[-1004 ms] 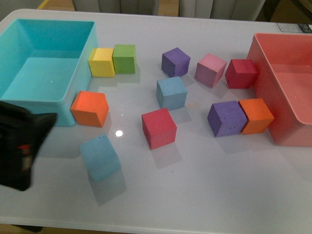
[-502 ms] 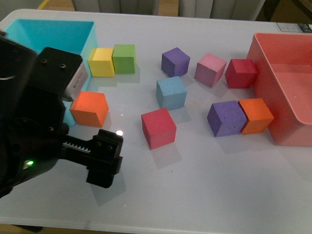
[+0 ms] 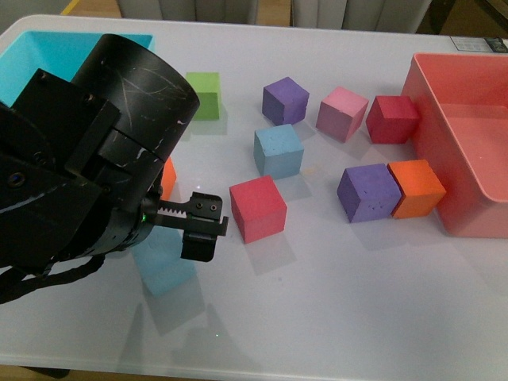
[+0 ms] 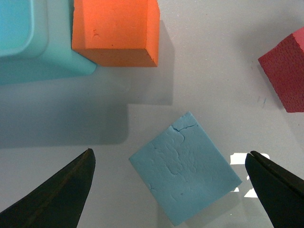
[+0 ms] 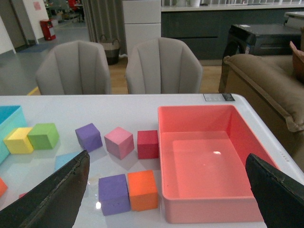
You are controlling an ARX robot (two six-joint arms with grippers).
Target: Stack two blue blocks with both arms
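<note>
One blue block (image 3: 278, 151) sits free in the middle of the table; its corner also shows in the right wrist view (image 5: 66, 160). The other blue block (image 3: 164, 268) lies near the front left, partly covered by my left arm (image 3: 95, 159). In the left wrist view this block (image 4: 185, 175) lies turned at an angle on the table, straight below my open left gripper (image 4: 169, 153), between the two fingers and touching neither. My right gripper (image 5: 167, 156) is open and empty, held high above the table's right side, out of the front view.
The turquoise bin (image 3: 32, 48) stands at the back left, with an orange cube (image 4: 114, 28) against its corner. A red cube (image 3: 258, 208) sits close right of the left gripper. Purple (image 3: 369, 193), orange (image 3: 418, 188), pink (image 3: 343, 113) and dark red cubes lie near the red bin (image 3: 468, 159).
My left arm has swung in from the left edge to hang over the near blue block. It now hides the yellow cube and most of the orange one in the front view.
</note>
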